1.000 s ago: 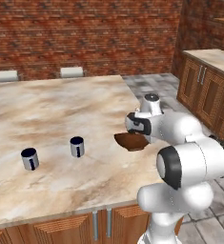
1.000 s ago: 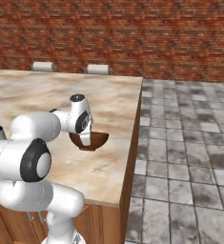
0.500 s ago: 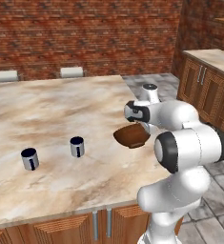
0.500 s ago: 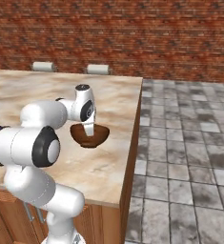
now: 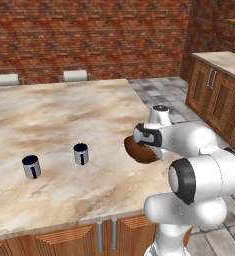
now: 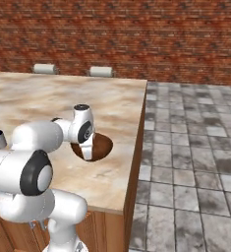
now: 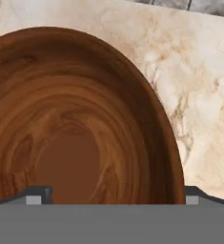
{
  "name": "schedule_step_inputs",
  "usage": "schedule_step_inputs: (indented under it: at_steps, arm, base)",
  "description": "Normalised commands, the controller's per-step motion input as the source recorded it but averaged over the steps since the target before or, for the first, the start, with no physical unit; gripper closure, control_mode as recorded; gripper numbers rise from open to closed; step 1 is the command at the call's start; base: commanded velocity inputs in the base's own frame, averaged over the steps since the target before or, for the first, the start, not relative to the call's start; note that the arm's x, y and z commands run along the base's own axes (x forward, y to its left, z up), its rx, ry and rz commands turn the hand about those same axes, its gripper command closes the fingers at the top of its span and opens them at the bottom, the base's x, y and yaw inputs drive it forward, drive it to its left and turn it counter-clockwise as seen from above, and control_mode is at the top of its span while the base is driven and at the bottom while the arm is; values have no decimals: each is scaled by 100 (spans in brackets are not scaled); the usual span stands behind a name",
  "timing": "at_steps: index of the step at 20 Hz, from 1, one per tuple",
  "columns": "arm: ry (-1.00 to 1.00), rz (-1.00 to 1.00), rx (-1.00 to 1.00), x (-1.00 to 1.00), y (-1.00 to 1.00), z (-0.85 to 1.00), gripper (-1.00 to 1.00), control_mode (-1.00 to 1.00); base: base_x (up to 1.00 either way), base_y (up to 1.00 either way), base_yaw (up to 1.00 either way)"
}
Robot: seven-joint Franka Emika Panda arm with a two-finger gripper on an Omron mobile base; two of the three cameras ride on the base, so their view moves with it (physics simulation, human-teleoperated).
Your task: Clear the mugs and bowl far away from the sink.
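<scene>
The end effector (image 7: 113, 194), spread wide, hangs directly over the bowl (image 7: 75, 124) near the table's (image 5: 59, 115) right edge.

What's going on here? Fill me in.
A white robot arm is working at a marble counter, with its hand right over a brown wooden bowl near the counter's right edge. Its gripper is open, the fingers set wide just above the bowl's inside, so the bowl sits on the counter and is not held. Two silver mugs stand untouched further left on the counter.
</scene>
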Motion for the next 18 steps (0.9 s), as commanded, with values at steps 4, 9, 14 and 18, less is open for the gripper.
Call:
schedule_step_inputs:
  at_steps: [4,9,14,18]
  arm:
    - [8,0,0,-50,0,-43,-100,-100]
    - [3,0,1,-21,-6,-10,-100,-100]
    - [0,0,5,-32,-2,87,-100,-100]
    - [-3,0,5,-74,0,100,-100,-100]
  base:
    - [0,0,0]
    - [0,0,0]
    - [0,0,0]
    - [0,0,0]
